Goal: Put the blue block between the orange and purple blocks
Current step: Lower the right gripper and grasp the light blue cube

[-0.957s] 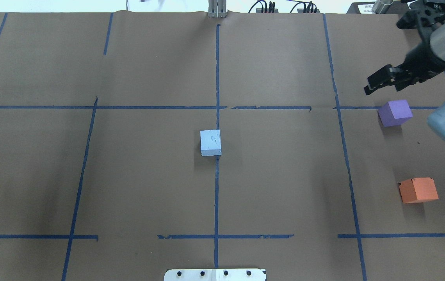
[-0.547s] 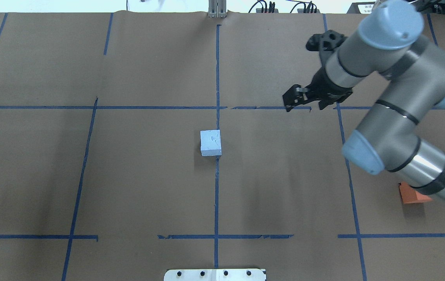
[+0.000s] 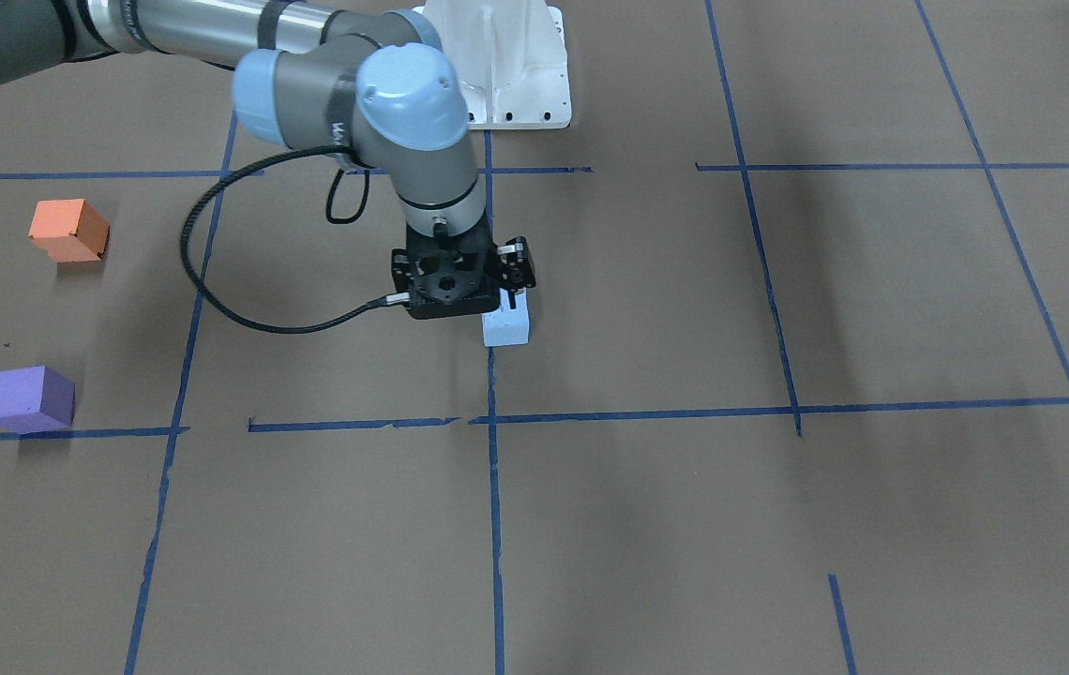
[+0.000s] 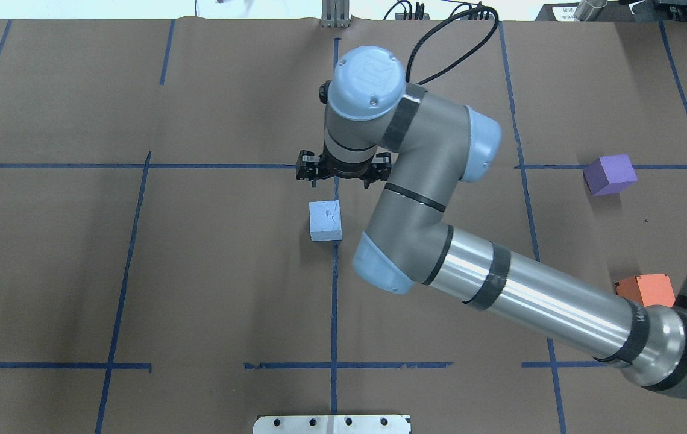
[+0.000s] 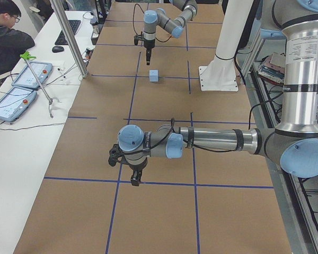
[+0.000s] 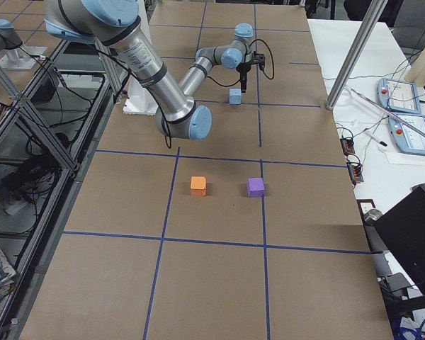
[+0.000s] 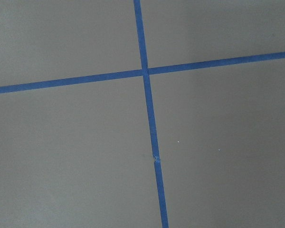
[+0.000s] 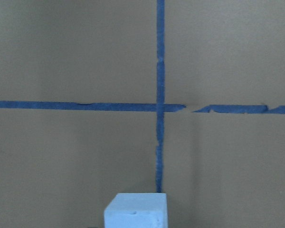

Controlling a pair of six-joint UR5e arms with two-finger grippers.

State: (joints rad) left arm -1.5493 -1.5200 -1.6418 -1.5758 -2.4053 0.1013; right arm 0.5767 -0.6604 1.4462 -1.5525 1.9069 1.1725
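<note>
The light blue block (image 4: pixel 325 220) sits at the table's centre on a tape line; it also shows in the front view (image 3: pixel 506 329). My right gripper (image 4: pixel 343 172) points down, looks open and empty, and hovers just beyond the block's far side (image 3: pixel 459 305). The right wrist view shows the block (image 8: pixel 135 212) at the bottom edge. The purple block (image 4: pixel 609 175) and the orange block (image 4: pixel 646 289) lie far right, apart from each other; my right arm covers part of the orange one. My left gripper (image 5: pixel 134 179) shows only in the exterior left view; it looks open.
Blue tape lines (image 4: pixel 334 301) divide the brown paper table. A white mounting plate (image 4: pixel 331 424) sits at the near edge. My right arm (image 4: pixel 500 283) stretches across the right half. An operator (image 5: pixel 5 32) sits at a side desk.
My right arm has swept from the far right, near the purple block, leftward to the centre over the blue block's far side. The blocks have not moved.
</note>
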